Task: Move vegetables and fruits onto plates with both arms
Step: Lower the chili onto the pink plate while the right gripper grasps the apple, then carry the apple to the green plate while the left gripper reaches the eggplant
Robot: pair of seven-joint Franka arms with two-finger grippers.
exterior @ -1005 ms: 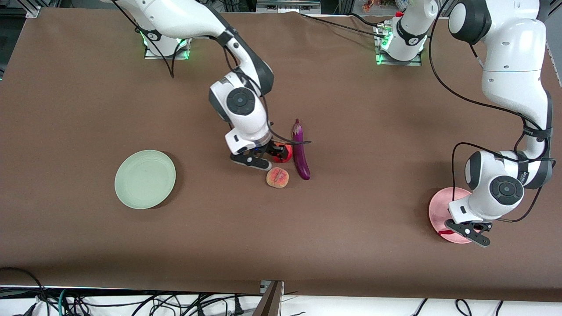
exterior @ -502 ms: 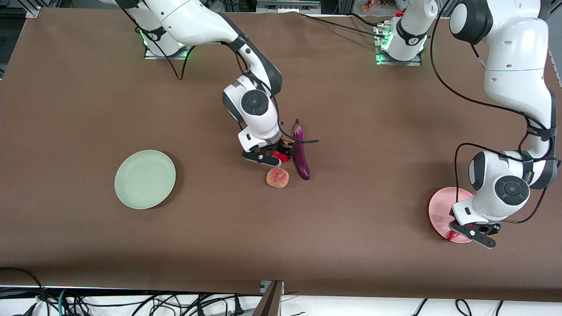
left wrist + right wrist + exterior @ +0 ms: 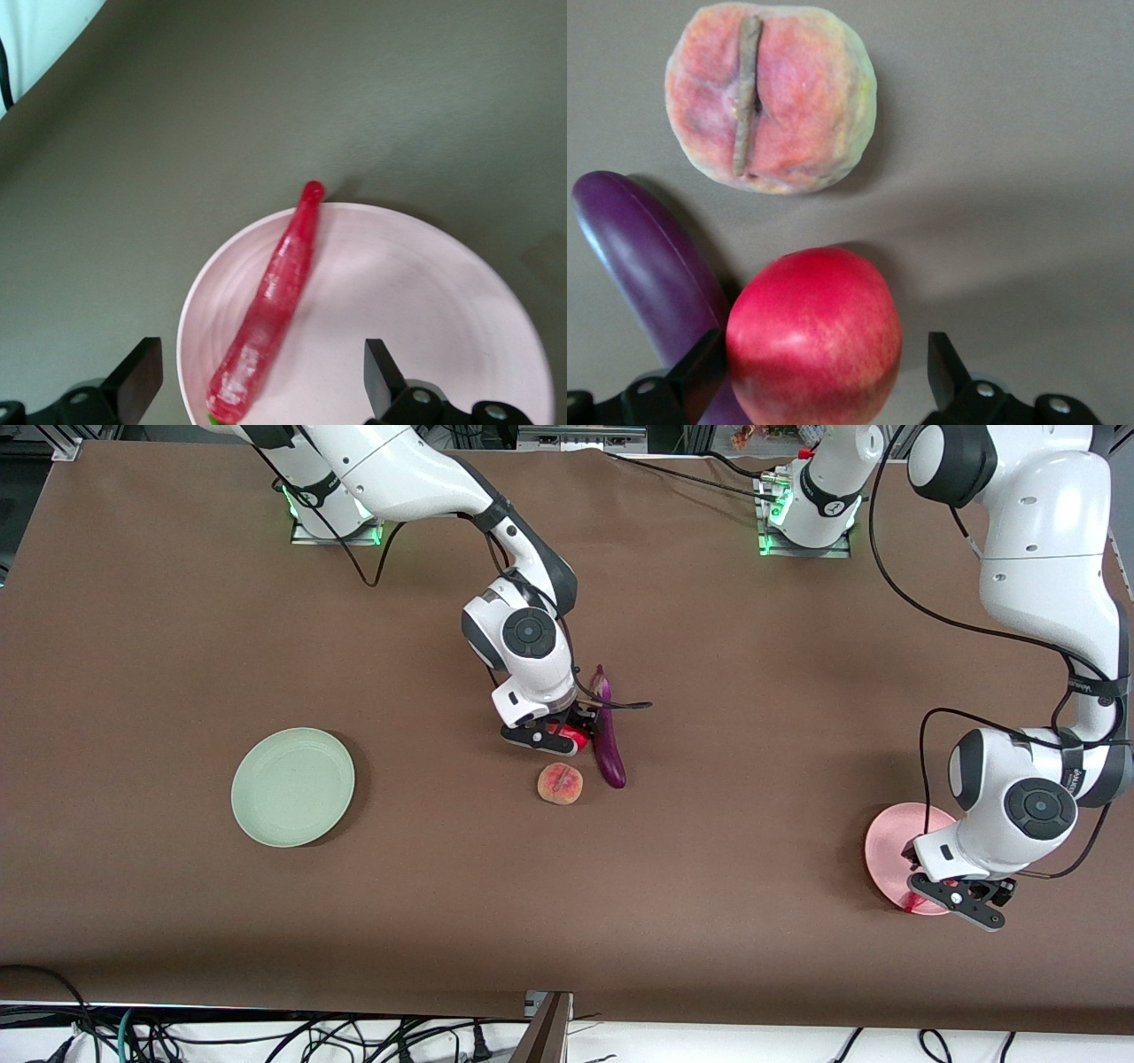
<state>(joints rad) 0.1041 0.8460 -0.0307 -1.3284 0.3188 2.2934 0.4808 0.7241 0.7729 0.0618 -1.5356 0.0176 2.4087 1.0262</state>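
Note:
My right gripper (image 3: 560, 737) is open and low over the round red fruit (image 3: 571, 735), which sits between its fingers in the right wrist view (image 3: 815, 341). The purple eggplant (image 3: 607, 731) lies beside that fruit (image 3: 651, 266). The pinkish-orange peach (image 3: 560, 783) lies nearer the front camera (image 3: 769, 96). My left gripper (image 3: 961, 895) is open and empty over the pink plate (image 3: 890, 841). The red chili pepper (image 3: 270, 297) lies in that plate (image 3: 425, 310) near its rim; only its tip shows in the front view (image 3: 911, 904). The mint green plate (image 3: 292, 786) is bare.
The brown table covering (image 3: 709, 691) carries everything. Both arm bases (image 3: 802, 514) stand along the edge farthest from the front camera. Black cables hang from both arms, and more cables lie below the table's near edge (image 3: 266, 1036).
My right gripper has moved toward the eggplant and dropped lower around the red fruit. My left gripper has shifted slightly toward the plate's outer rim, with the chili lying below it.

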